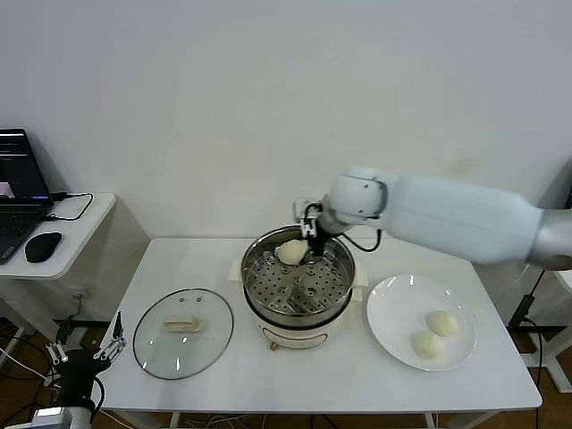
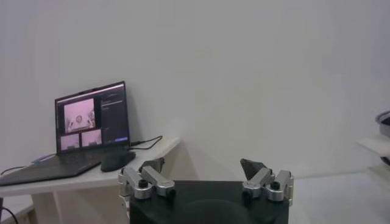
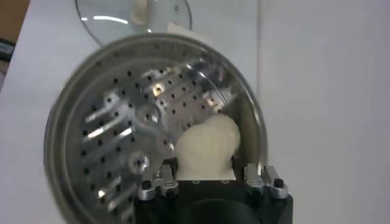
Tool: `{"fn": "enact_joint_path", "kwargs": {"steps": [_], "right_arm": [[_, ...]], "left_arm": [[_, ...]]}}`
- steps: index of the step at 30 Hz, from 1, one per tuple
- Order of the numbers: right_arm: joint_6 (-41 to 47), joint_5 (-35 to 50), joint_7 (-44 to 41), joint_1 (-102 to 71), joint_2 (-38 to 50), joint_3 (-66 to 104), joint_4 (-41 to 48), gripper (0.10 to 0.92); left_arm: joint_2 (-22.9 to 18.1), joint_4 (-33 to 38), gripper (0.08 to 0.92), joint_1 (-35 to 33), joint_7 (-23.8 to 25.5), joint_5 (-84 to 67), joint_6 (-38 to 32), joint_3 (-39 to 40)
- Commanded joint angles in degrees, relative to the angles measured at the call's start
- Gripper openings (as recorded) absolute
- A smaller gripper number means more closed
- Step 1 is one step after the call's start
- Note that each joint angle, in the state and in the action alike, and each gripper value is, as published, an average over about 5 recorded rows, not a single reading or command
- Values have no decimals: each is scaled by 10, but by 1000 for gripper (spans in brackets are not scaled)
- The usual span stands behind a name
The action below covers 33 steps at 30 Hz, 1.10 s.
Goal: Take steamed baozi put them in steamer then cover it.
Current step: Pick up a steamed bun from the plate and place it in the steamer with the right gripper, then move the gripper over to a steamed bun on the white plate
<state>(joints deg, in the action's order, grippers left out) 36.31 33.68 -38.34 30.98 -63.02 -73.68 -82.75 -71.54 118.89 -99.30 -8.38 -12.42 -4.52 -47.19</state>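
Over the steamer's (image 1: 298, 284) far rim, right gripper (image 1: 307, 243) clamps one baozi (image 1: 291, 252); left gripper (image 1: 87, 351) idles wide-fingered, well off beyond the cover (image 1: 183, 332).

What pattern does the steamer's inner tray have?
Shiny steel tray dotted with small round holes, clearest in the right wrist view.

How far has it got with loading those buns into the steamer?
Done so far: one bun lies on the steamer's tray. In hand: the right gripper holds another bun over the steamer's back edge. Left: two buns wait on the white plate, and the glass lid lies on the table beside the steamer. The left gripper hangs open by the table's left edge.
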Motion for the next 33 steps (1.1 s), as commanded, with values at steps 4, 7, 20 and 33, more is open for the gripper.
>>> {"fn": "enact_joint_path", "kwargs": {"steps": [4,7,20,33], "right_arm": [[20,12,26,-59,-92,-1,64,568],[18,7,30,-67,-100,1,77,568],[17,8,24,-71,-94,15,83,625],[-77,-108,-188,70,100,17,-30,822]], "left_arm": [[1,-1,823,2,0,-1,0,-1],[0,-1,823,2,0,-1,-1,-1],[-1,-1,823,2,1,-1,-1,-2],[-3,2,823,1,1,-1,-1,0]]}}
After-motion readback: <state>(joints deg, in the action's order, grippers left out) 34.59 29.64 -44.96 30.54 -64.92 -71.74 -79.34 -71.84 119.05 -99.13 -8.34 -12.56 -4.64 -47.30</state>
